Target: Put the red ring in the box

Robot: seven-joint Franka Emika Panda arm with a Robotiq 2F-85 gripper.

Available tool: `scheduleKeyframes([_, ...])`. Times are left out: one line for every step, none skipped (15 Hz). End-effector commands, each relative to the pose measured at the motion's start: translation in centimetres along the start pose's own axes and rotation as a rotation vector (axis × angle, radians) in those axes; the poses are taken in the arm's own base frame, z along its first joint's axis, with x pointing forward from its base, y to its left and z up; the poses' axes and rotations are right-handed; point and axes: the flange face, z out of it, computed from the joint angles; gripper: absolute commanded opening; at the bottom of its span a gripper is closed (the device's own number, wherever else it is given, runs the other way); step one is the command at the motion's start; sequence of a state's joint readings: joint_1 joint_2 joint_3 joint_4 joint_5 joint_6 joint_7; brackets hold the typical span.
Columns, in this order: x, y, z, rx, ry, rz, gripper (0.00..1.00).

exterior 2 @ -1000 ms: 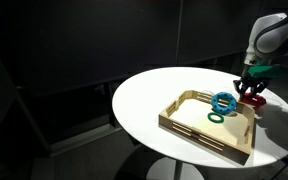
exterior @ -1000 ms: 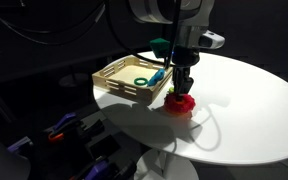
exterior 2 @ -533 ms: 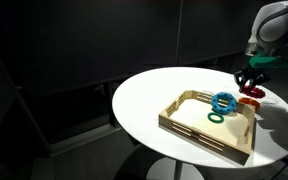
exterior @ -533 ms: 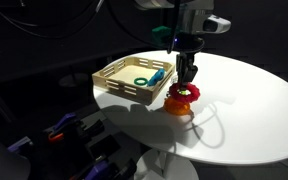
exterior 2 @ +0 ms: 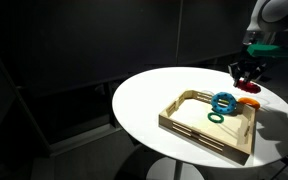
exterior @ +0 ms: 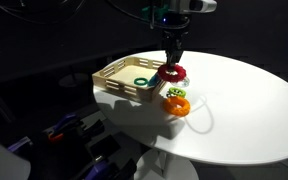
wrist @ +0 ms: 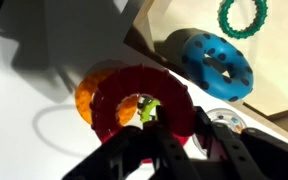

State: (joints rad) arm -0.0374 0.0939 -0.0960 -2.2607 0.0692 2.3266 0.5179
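Note:
My gripper [exterior: 171, 62] is shut on the red ring [exterior: 172, 73] and holds it in the air, just by the near corner of the box [exterior: 119, 89]. In the other exterior view the gripper [exterior 2: 246, 73] and red ring [exterior 2: 252, 88] hang past the far end of the tan wooden box [exterior 2: 198, 135]. In the wrist view the red ring [wrist: 124, 95] sits between my fingers [wrist: 170, 137], with the box floor [wrist: 176, 15] at upper right.
An orange ring [exterior: 177, 103] lies on the white round table [exterior: 244, 110] below the red ring, and shows in the wrist view [wrist: 84, 97]. A blue ring [wrist: 216, 65] and a green ring [wrist: 242, 15] lie in the box. A small clear ring [wrist: 225, 124] sits beside it.
The gripper has lifted the red ring off the orange ring and carried it up and toward the box. The orange ring stays on the table.

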Motion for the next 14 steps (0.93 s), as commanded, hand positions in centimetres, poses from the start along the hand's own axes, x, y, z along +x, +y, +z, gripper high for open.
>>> scheduleKeyframes([-1.4, -1.6, -1.7, 0.023, -0.016, -0.032, 0.11])
scheduleKeyframes([-1.9, -2.2, -1.9, 0.025, -0.016, -0.045, 0.11])
scheduleKeyframes([-2.3, -2.6, -2.1, 0.027, -0.015, -0.057, 0.11])
scheduleKeyframes([-2.7, -3.1, -2.2, 0.032, -0.017, -0.071, 0.11])
scheduleKeyframes([-3.1, -3.6, -2.3, 0.035, -0.018, -0.08, 0.11])
scheduleKeyframes([-3.4, -4.0, -2.3, 0.038, -0.017, -0.089, 0.11])
scheduleKeyframes([-3.8, -4.5, -2.3, 0.036, -0.018, -0.098, 0.11])
scheduleKeyframes([-4.2, -5.0, -2.2, 0.032, -0.017, -0.11, 0.11])
scheduleKeyframes([-4.5, -5.4, -2.1, 0.027, -0.016, -0.122, 0.11])
scheduleKeyframes([-4.9, -5.8, -2.0, 0.024, -0.017, -0.133, 0.11])
scheduleKeyframes([-5.3, -6.3, -1.8, 0.019, -0.017, -0.146, 0.11])
scheduleKeyframes([-5.7, -6.8, -1.5, 0.014, -0.016, -0.16, 0.11])
scheduleKeyframes([-6.2, -7.3, -1.4, 0.01, -0.017, -0.173, 0.11])
scheduleKeyframes([-6.6, -7.8, -1.1, 0.007, -0.019, -0.187, 0.11])
